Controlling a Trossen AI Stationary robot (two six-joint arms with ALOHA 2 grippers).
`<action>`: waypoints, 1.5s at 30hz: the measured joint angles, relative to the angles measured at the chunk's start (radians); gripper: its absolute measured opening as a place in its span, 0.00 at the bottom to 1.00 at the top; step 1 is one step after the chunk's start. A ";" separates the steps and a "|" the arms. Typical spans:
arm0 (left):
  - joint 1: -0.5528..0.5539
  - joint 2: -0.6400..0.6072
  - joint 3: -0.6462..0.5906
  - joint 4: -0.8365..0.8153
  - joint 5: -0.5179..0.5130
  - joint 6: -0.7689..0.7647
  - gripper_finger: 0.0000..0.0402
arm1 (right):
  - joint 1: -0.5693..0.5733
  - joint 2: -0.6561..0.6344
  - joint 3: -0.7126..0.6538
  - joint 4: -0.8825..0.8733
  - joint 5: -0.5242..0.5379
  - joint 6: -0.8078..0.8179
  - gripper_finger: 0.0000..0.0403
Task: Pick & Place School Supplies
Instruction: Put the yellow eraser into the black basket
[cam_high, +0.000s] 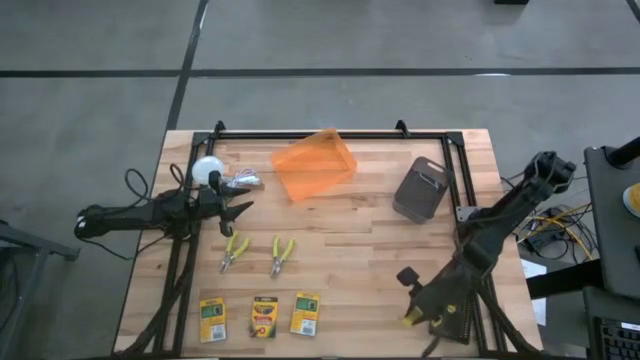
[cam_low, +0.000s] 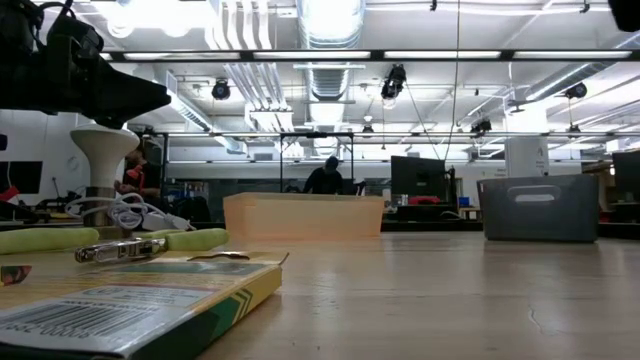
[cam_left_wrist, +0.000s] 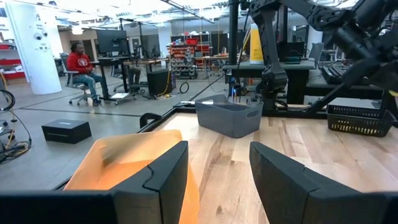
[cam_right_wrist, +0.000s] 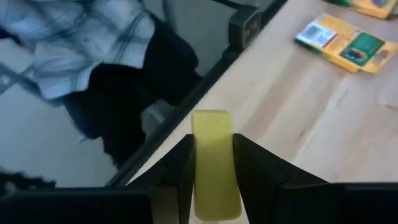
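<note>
Three yellow-and-green crayon boxes (cam_high: 212, 318) (cam_high: 264, 317) (cam_high: 305, 312) lie flat in a row near the table's front edge. Behind them lie two yellow-handled pliers (cam_high: 235, 250) (cam_high: 282, 253). My right gripper (cam_high: 412, 316) hovers at the near right of the table, slanting down, shut on a small yellow block (cam_right_wrist: 214, 158). My left gripper (cam_high: 238, 210) waits at the far left, level and open (cam_left_wrist: 217, 168), with nothing between its fingers. My right gripper pinches the yellow block by its two long sides (cam_right_wrist: 198, 168) between its two fingers. The fingers lie along the block, whose free end (cam_right_wrist: 211, 119) sticks out past the fingertips. It slants downward over the table's near edge, held off the wood.
A translucent orange bin (cam_high: 315, 165) stands at the far middle, a grey bin (cam_high: 420, 188) to its right. A white funnel-shaped thing with a cable (cam_high: 207, 172) by it stands beside my left arm. A person in a plaid shirt (cam_right_wrist: 81, 37) stands just off the near edge. Bare wood lies mid-table.
</note>
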 joint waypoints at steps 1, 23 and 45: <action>0.000 0.000 0.000 0.000 0.000 0.000 0.45 | 0.006 -0.016 0.000 -0.026 0.000 0.000 0.24; 0.000 0.000 0.000 0.000 0.000 0.000 0.45 | 0.091 -0.082 -0.003 -0.282 -0.103 -0.034 0.24; 0.000 0.000 0.000 0.000 0.000 0.000 0.45 | 0.164 -0.197 -0.085 -0.282 -0.048 0.067 0.24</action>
